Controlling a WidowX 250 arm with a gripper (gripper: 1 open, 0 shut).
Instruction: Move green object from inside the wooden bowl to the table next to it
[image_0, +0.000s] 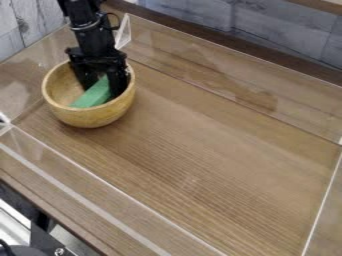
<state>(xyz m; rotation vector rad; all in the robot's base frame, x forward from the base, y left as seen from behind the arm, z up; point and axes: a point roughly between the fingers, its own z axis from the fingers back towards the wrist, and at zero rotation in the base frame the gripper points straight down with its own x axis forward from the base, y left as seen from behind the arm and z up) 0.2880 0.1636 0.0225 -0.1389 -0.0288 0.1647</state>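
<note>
The wooden bowl (64, 108) sits at the left of the table (214, 140). Inside it lies the green object (92, 97), tilted against the bowl's far wall. My black gripper (102, 84) points straight down into the bowl, open, with its fingers (119, 80) reaching below the rim on either side of the green object's upper end. The fingers hide that end, and I cannot tell whether they touch it.
Clear acrylic walls (160, 215) edge the table on all sides. One wall stands close behind the bowl and the arm. Bare wood-grain surface lies to the right of the bowl and in front of it.
</note>
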